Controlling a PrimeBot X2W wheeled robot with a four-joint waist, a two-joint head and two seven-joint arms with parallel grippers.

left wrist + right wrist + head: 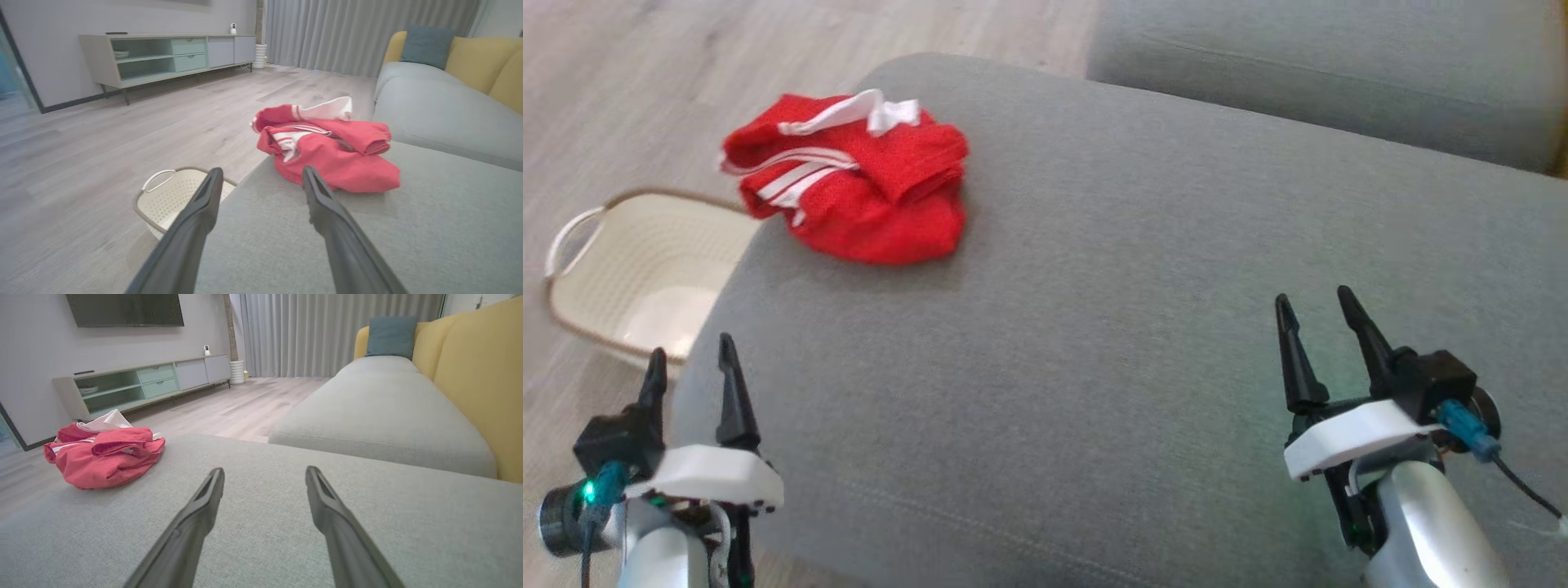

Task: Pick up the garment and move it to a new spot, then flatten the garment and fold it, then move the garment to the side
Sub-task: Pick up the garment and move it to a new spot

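Note:
A red garment [858, 180] with white stripes lies crumpled near the far left corner of the grey sofa cushion [1094, 327]. My left gripper [690, 359] hovers open at the cushion's near left edge, well short of the garment [331, 151], nothing between its fingers. Over the cushion's near right side my right gripper [1315, 314] is open and empty too. From the right wrist, the garment [104, 455] sits far off to the left of the gripper [264, 475].
A cream perforated basket [645, 269] stands on the wooden floor left of the cushion [171, 196]. A second grey seat [1323, 65] adjoins at the back right, with yellow backrests [478, 375]. A low media cabinet [171, 57] lines the far wall.

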